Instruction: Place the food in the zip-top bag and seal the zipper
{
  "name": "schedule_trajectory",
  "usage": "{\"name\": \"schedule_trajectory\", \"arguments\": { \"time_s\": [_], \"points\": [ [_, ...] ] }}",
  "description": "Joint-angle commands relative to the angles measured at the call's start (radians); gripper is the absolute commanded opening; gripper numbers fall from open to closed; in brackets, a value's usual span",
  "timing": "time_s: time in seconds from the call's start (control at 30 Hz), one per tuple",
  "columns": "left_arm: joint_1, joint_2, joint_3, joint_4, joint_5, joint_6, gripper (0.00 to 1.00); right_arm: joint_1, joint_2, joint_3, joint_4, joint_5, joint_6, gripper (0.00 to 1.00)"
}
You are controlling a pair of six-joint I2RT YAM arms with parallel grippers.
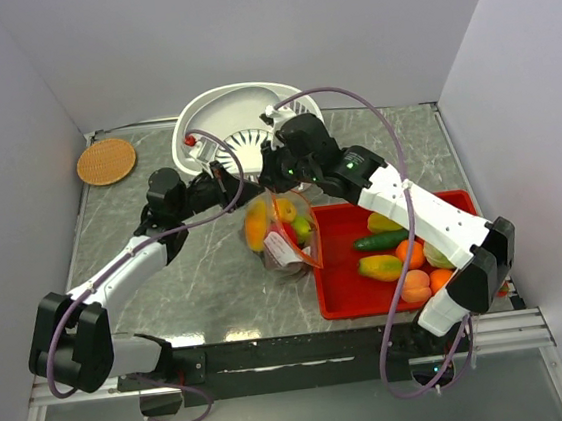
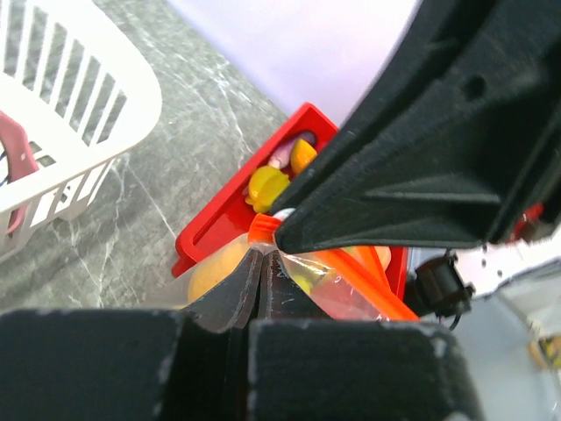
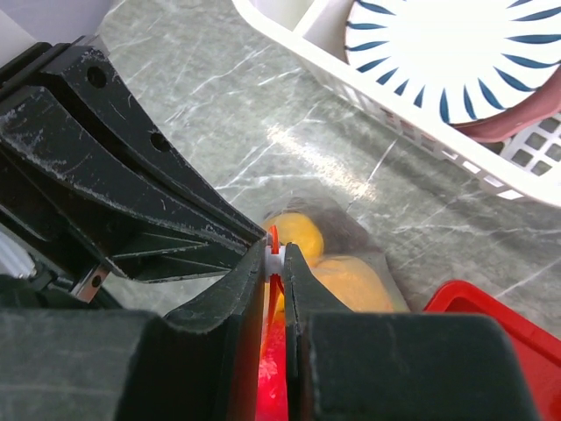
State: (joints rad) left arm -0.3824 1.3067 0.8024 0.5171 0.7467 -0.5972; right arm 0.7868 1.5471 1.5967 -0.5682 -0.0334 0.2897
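The clear zip-top bag [image 1: 282, 239] stands left of the red tray and holds food: an orange mango [image 1: 255, 225] and a green piece [image 1: 303, 228]. My left gripper [image 1: 257, 188] [image 2: 263, 252] is shut on the bag's top corner by the end of the orange-red zipper [image 2: 364, 274]. My right gripper [image 1: 280, 185] [image 3: 277, 254] meets it tip to tip, its jaws shut on the zipper [image 3: 273, 235] at its white slider. Orange food [image 3: 351, 279] shows through the plastic below. More food lies in the tray, including a green cucumber [image 1: 380, 241] and an orange [image 1: 409, 252].
The red tray [image 1: 340, 270] lies at the right, its corner just beyond the bag [image 2: 230, 221]. A white slotted basket [image 1: 212, 105] with a blue-striped plate [image 3: 438, 53] stands at the back. A round woven mat [image 1: 106, 160] lies at the back left.
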Motion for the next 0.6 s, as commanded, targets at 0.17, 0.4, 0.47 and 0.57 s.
{"name": "schedule_trajectory", "arguments": {
  "time_s": [0.17,0.4,0.47,0.57],
  "points": [
    [0.004,-0.014,-0.040,0.081,-0.257,-0.156,0.01,0.042,0.021,0.025,-0.019,0.102,-0.027,0.04],
    [0.005,-0.021,-0.020,-0.011,-0.401,-0.193,0.01,0.049,0.016,0.013,-0.033,0.136,-0.035,0.03],
    [0.005,-0.021,-0.019,-0.026,-0.423,-0.205,0.01,0.049,0.013,0.011,-0.032,0.147,-0.035,0.03],
    [0.005,-0.018,-0.026,-0.014,-0.428,-0.217,0.01,0.049,0.018,0.012,-0.032,0.165,-0.038,0.03]
  ]
}}
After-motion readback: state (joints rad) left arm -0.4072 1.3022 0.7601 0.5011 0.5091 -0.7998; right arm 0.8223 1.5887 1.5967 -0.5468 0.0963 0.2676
